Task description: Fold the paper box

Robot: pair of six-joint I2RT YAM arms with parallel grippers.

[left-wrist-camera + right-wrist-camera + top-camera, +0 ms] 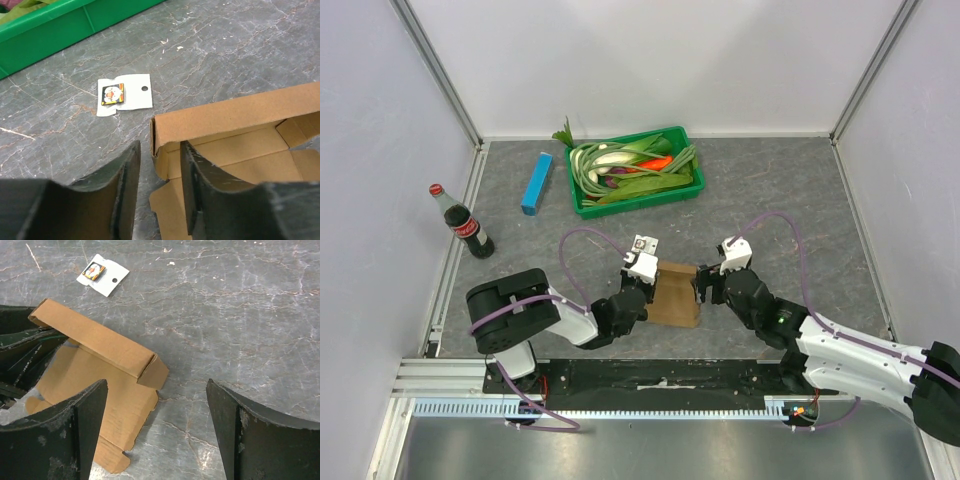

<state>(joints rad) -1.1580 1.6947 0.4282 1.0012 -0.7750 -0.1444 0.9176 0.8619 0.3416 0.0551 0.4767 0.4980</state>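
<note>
The paper box (675, 300) is a brown cardboard piece lying between my two grippers at the near middle of the table. Its far long wall (235, 112) is folded up and its floor (105, 385) lies flat with flaps out. My left gripper (159, 172) is open at the box's left end. The upright end corner (161, 145) stands in the gap between the jaws, and neither finger presses on it. My right gripper (156, 407) is wide open at the box's right end. Its left finger (80, 425) hangs over the floor and its right finger (240, 430) over bare table.
A small white card (124, 94) with a picture lies just beyond the box. A green tray (640, 200) of vegetables stands at the back. A slim blue box (537, 183) lies left of it, and a cola bottle (465, 225) stands at the far left.
</note>
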